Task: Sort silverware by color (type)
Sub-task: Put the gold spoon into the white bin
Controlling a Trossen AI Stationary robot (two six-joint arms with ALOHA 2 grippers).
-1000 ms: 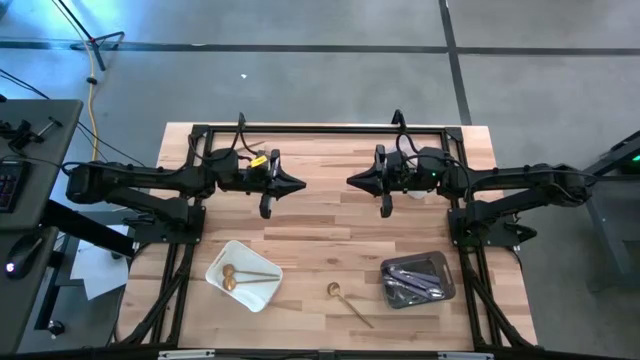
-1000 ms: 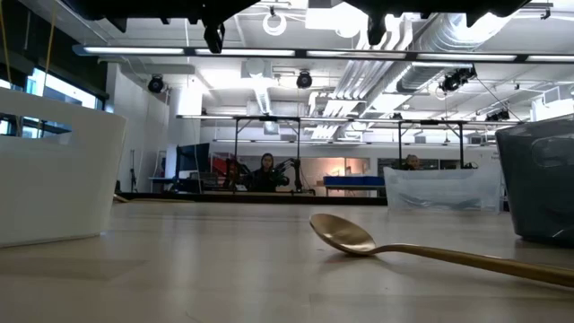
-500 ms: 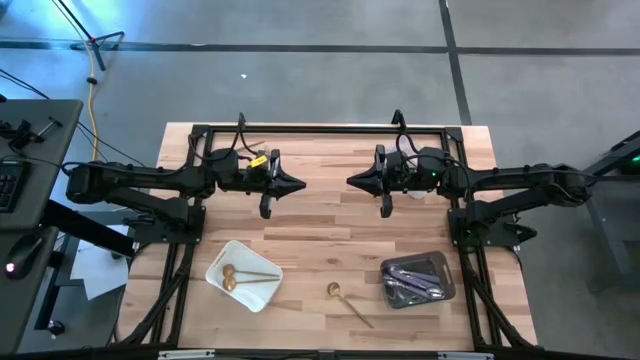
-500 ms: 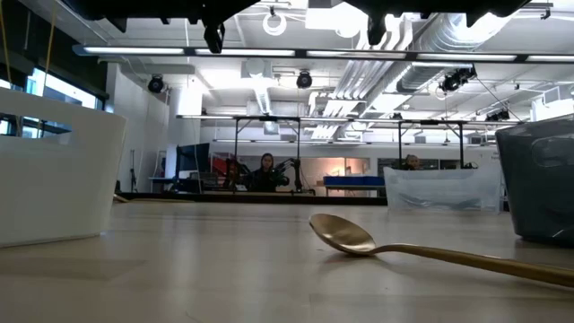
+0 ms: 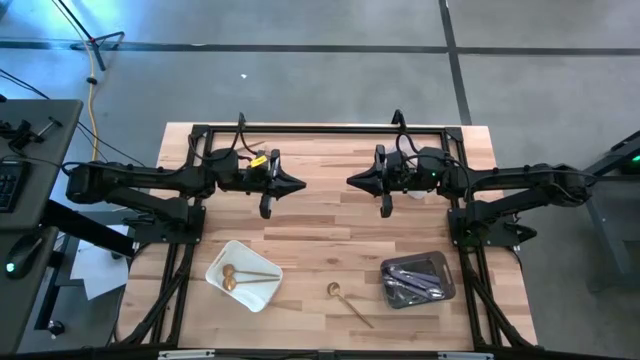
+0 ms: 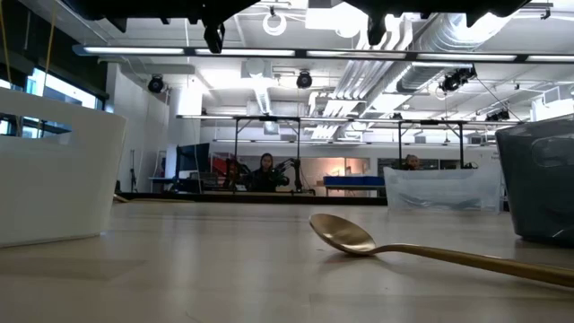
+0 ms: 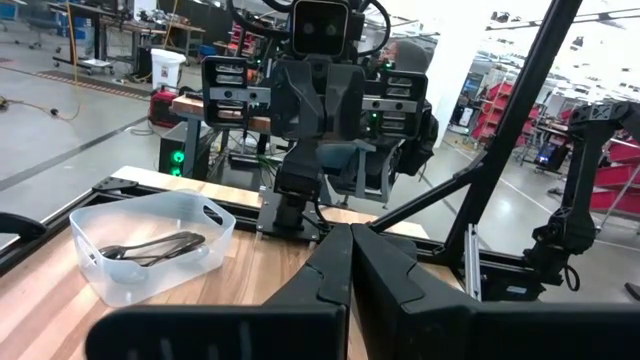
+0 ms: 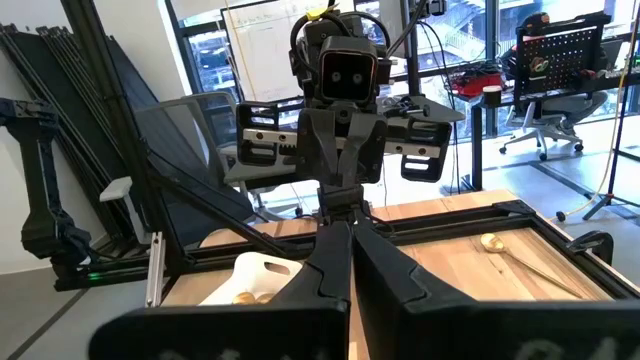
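From above, the closed, empty left gripper and right gripper face each other; the gold spoon lies at six o'clock, handle toward four, about equally near. Low view: spoon on the table.

Three trays sit on the counter: one white tray, one clear tray and one dark grey tray. Two gold spoons lie in the white one. One gold spoon lies loose between the trays. The dark utensils in the clear tray overlap too much to count.
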